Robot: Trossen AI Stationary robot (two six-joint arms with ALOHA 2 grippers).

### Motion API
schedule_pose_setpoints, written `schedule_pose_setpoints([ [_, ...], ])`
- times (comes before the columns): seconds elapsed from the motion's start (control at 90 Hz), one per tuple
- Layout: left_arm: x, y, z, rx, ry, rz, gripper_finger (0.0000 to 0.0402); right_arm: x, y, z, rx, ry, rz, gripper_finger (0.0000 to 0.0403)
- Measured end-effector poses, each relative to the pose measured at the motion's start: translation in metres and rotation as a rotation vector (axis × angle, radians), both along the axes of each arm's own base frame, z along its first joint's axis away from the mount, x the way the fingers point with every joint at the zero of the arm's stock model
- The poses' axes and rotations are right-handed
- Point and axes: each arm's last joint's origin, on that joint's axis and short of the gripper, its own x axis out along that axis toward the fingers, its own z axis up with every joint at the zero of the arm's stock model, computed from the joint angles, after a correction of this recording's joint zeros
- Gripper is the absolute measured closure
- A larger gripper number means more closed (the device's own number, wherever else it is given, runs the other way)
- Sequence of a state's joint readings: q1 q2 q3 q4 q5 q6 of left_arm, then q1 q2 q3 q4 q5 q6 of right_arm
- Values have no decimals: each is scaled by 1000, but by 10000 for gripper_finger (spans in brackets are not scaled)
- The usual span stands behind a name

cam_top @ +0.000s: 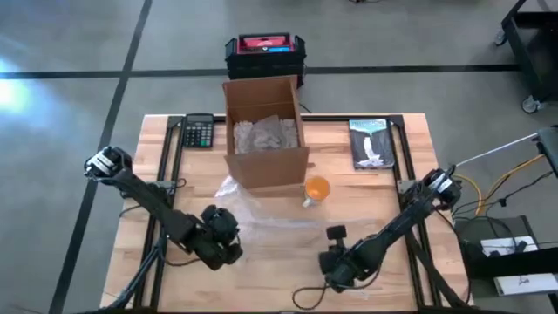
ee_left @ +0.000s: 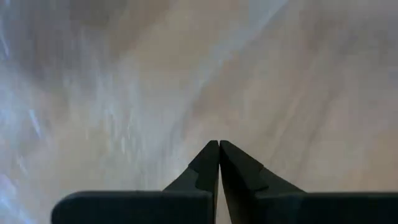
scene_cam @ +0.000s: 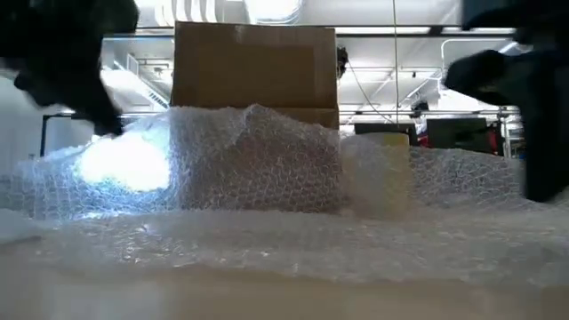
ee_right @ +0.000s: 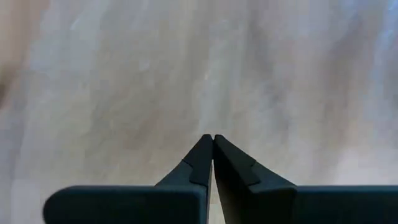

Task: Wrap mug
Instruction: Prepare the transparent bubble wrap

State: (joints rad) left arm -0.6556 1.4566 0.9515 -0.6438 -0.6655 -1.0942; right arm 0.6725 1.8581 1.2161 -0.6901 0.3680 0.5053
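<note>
Mug (cam_top: 317, 188) beside box (cam_top: 265, 131)

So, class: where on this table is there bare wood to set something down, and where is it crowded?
Bare wood lies right of the book, and between the calculator and the left gripper. The middle is crowded: cardboard box, orange mug, bubble wrap, and the right gripper.

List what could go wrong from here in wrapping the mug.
1. The mug sits at the wrap's edge beside the box, so folding may miss it or tip it.
2. Both tools, left and right, are shut above the wrap and must open first or they will only push it.
</note>
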Motion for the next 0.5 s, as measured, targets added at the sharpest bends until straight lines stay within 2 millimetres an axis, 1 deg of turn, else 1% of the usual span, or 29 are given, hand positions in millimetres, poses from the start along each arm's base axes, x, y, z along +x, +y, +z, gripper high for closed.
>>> schedule_pose_setpoints([
  [0.044, 2, 5, 0, 32, 8, 0, 402, 5, -2, -2, 13, -27, -15, 403],
  [0.1, 3, 12, -6, 54, 37, 2, 402, 9, -5, -6, 39, -43, -25, 403],
  [0.189, -1, 21, -22, 80, 86, 21, 402, 12, -6, -15, 110, -49, -26, 403],
  [0.256, -8, 27, -36, 77, 124, 47, 402, 8, -6, -20, 150, -7, -12, 403],
  [0.389, -23, 33, -59, -67, 200, 144, 402, 0, 0, -23, 229, 74, 24, 403],
  [0.456, -29, 30, -67, -140, 216, 171, 402, -3, 2, -18, 241, 97, 34, 403],
  [0.5, -32, 28, -70, -185, 218, 178, 402, -3, 2, -10, 239, 103, 44, 403],
])
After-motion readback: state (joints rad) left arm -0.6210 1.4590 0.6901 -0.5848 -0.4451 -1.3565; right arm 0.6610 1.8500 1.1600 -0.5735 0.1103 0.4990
